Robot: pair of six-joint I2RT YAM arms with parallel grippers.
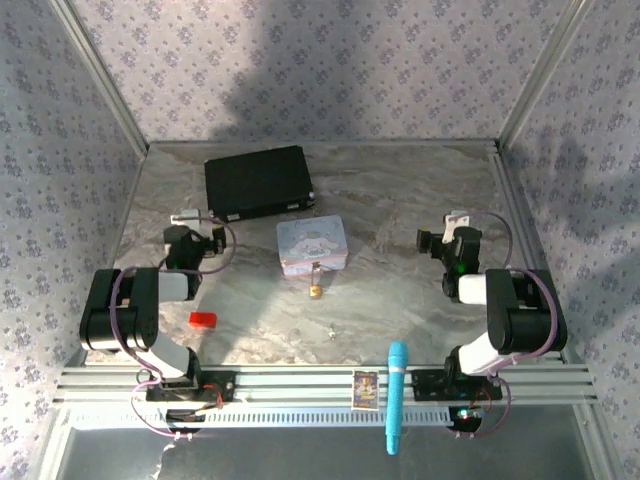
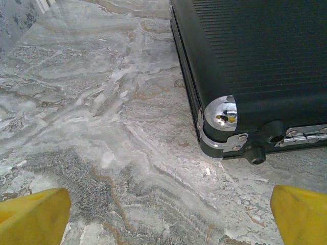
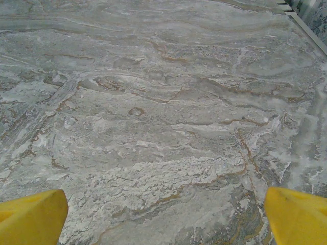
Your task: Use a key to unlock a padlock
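the padlock, tiny and brass-gold with a thin silvery shackle, sits mid-tabletop against the pastel tin's near side. the key, a silvery speck, lies closer to the near edge. left end effector is spread by the black case's corner. right end effector is spread over bare tabletop.

Bright even light, soft shadow on back wall
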